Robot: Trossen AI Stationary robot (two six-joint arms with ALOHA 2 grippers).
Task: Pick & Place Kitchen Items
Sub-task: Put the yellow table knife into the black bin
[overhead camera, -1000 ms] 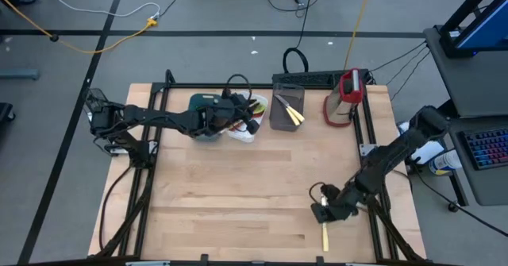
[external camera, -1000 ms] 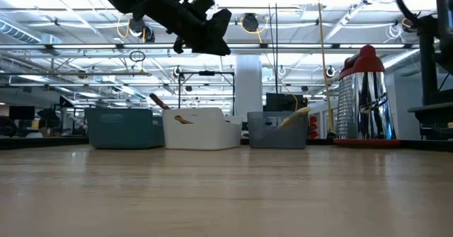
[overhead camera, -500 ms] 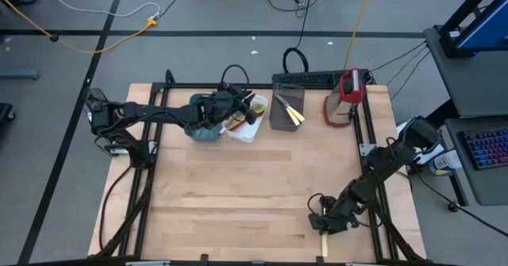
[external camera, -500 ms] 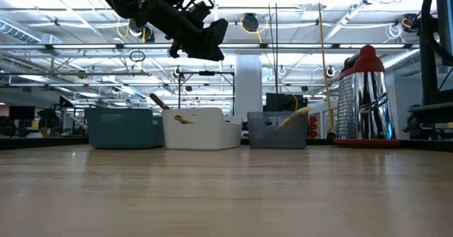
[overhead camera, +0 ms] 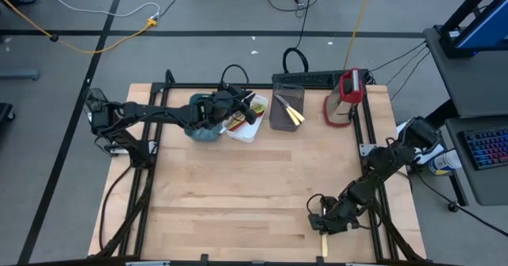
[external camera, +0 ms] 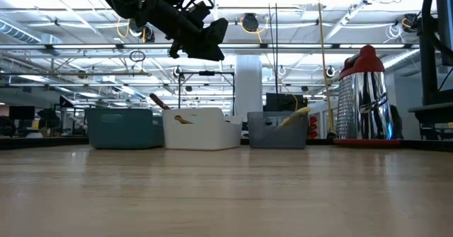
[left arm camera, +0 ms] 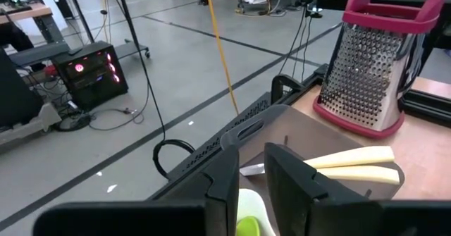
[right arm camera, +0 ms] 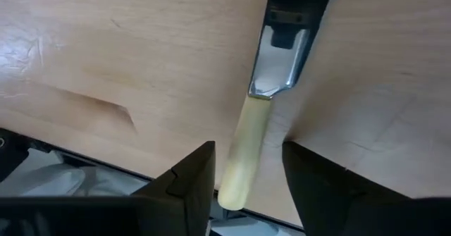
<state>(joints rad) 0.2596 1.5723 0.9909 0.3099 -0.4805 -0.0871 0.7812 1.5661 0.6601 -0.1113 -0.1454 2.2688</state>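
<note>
A pale-handled knife [right arm camera: 243,151] lies flat on the table near its front edge, at the right; it also shows in the high view [overhead camera: 324,240]. My right gripper [right arm camera: 246,172] is low over it and open, one finger on each side of the handle, both apart from it. It shows in the high view [overhead camera: 321,223] too. My left gripper [overhead camera: 240,111] hovers high above the white tray [overhead camera: 248,133], empty, its fingers a narrow gap apart [left arm camera: 251,183]. The white tray holds several utensils. Two pale-handled knives [left arm camera: 349,164] lie in the grey-brown tray [overhead camera: 283,117].
A teal tray [external camera: 124,127], the white tray [external camera: 202,129] and the grey-brown tray [external camera: 276,131] stand in a row at the far edge. A red-topped metal grater [overhead camera: 343,98] stands to their right. Bare wood lies between the trays and the knife.
My right gripper has gone toward the table's near edge and down, around the knife's handle, and is still moving. My left gripper has moved a little toward the table's far edge, above the trays.
</note>
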